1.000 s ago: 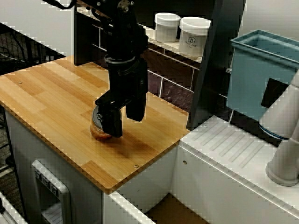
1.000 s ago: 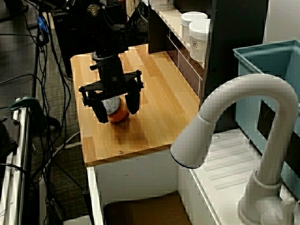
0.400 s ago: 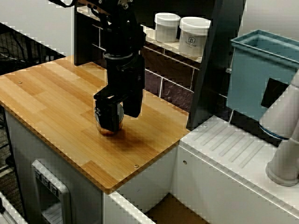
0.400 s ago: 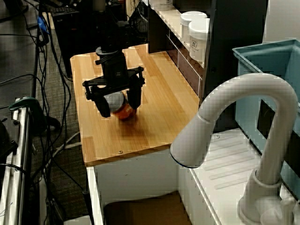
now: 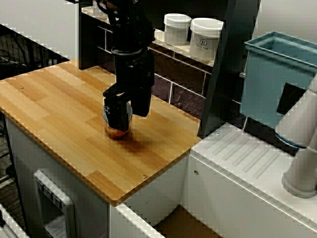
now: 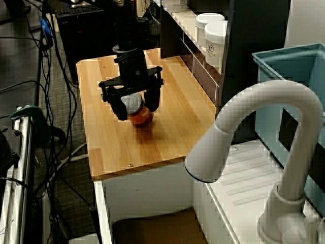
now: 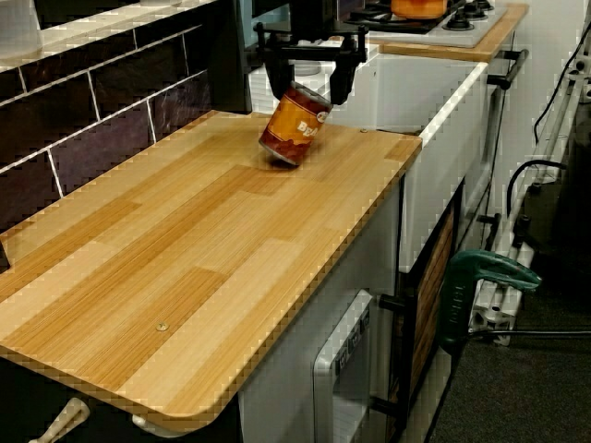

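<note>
An orange-labelled can (image 5: pixel 117 131) with a silver top leans over on the wooden counter (image 5: pixel 59 114), near the tiled back wall. My black gripper (image 5: pixel 129 114) comes down from above with a finger on each side of the can's top. In the view over the faucet the can (image 6: pixel 140 115) sits between the fingers of the gripper (image 6: pixel 137 105). In the low view along the counter, the can (image 7: pixel 295 125) hangs tilted under the gripper (image 7: pixel 309 88), its lower edge at or just above the wood. The jaws look shut on the can.
Two white jars (image 5: pixel 177 29) (image 5: pixel 205 38) stand on the shelf behind the arm. A dark post (image 5: pixel 223 74) marks the counter's right end, with a ribbed white drainboard (image 5: pixel 247 158), a blue bin (image 5: pixel 277 79) and a white faucet (image 6: pixel 254 132) beyond.
The gripper and the can between its fingers have moved together toward the back wall and away from the sink end. The can stays tilted.
</note>
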Controlling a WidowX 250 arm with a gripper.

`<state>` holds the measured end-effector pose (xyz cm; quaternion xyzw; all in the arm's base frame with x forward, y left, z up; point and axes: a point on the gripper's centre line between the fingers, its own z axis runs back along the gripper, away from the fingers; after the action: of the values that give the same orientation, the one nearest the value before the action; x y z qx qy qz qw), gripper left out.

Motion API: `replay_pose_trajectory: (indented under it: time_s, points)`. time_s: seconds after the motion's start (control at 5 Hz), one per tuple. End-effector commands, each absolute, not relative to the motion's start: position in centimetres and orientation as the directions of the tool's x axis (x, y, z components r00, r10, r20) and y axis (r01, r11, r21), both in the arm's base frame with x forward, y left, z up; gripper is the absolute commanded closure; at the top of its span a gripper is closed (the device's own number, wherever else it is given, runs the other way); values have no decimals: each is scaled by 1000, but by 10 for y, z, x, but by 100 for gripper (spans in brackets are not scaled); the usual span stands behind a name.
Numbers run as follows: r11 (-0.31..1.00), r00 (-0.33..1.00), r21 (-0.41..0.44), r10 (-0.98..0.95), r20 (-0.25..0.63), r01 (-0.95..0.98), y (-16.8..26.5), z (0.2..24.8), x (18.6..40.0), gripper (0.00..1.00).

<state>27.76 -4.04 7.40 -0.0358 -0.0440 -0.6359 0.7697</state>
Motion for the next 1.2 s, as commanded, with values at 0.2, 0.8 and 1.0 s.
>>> replay_pose_trajectory:
  time_s: [0.2,0.8,1.0]
  points:
    - [244,246,-28,-958,145,969,-22,94,306,0]
    - [250,258,-65,-948,186,966,-4,113,295,0]
    - [283,286,-43,-941,178,958,-7,102,295,0]
